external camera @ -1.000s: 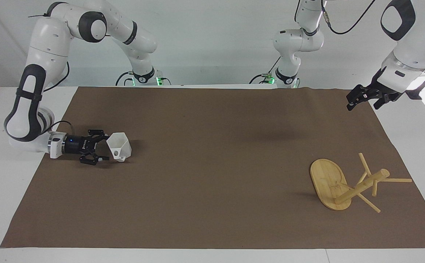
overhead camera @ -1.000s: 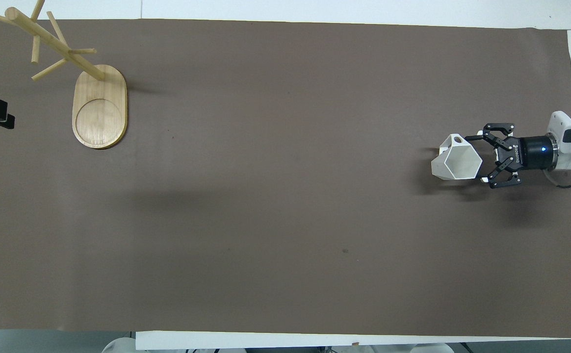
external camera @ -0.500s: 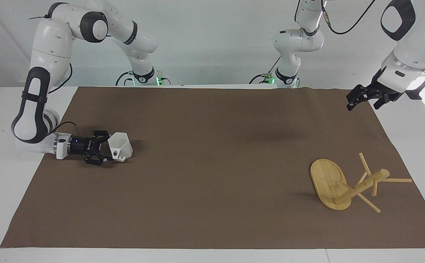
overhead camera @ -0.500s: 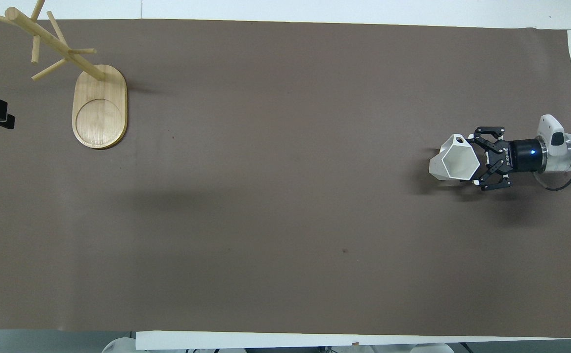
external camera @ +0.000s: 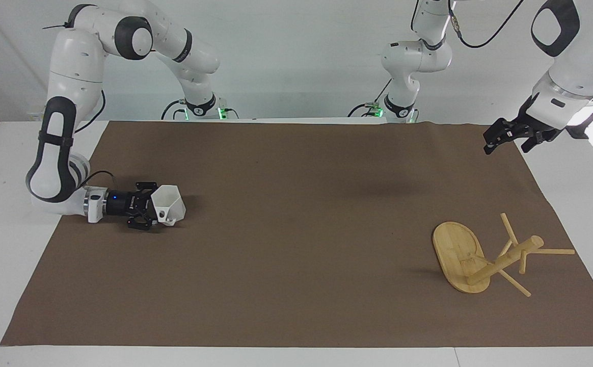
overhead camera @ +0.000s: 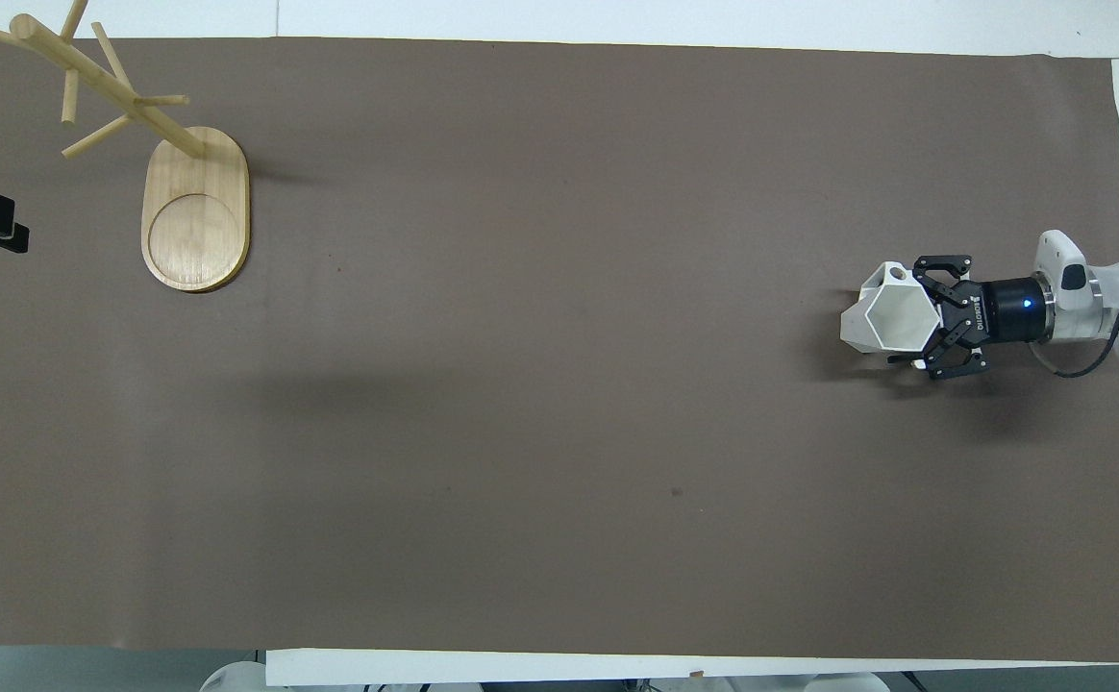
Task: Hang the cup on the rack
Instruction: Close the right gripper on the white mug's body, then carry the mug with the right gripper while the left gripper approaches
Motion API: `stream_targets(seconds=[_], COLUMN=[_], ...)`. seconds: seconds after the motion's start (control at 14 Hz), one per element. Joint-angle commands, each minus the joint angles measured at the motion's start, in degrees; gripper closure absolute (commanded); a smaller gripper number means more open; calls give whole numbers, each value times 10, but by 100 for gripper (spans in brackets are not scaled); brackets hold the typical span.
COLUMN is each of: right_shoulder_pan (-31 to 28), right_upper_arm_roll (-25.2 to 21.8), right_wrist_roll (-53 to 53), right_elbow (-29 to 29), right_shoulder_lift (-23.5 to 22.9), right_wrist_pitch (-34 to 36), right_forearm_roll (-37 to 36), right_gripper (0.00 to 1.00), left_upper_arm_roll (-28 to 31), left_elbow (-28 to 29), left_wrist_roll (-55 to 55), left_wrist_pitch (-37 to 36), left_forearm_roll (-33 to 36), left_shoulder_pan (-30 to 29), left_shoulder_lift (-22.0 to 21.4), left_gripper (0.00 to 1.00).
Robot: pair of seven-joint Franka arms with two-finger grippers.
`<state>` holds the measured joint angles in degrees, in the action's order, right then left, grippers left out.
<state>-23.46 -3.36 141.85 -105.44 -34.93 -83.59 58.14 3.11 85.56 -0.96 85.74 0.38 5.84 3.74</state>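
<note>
Your brown-covered surface [external camera: 296, 244] carries the light bamboo mug rack [external camera: 485, 257] with oval base, post and thin pegs at the left arm's end, with no cup on its pegs. The small white faceted plastic cup [external camera: 168, 204] sits well apart, at the right arm's end. Right gripper [overhead camera: 915, 317] lies low and level against the cup, fingers spread around its rim side, not yet clamped. Left gripper [external camera: 511, 136] waits above the surface edge; its fingers are open. Risk: closing on angled facets could squirt the light cup sideways or tip it.
</note>
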Motion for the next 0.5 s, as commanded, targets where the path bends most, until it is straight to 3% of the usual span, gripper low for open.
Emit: stream_targets(seconds=[0.0, 0.43], right_shoulder_pan=[0, 20], right_upper_arm_roll=[1, 3], right_wrist_roll=[20, 40], right_elbow=[-34, -43], right_shoulder_lift=[18, 23], right_wrist_pitch=[-1, 4], right_forearm_roll=[1, 8], right_gripper=[0, 1], left_upper_arm_roll=[0, 0], left_elbow=[17, 17], left_wrist_roll=[-4, -4], left_wrist_pitch=[3, 4], left_forearm_roll=[3, 2], left_shoulder_pan=[-1, -1], left_shoulder_lift=[-14, -15], left_gripper=[0, 0])
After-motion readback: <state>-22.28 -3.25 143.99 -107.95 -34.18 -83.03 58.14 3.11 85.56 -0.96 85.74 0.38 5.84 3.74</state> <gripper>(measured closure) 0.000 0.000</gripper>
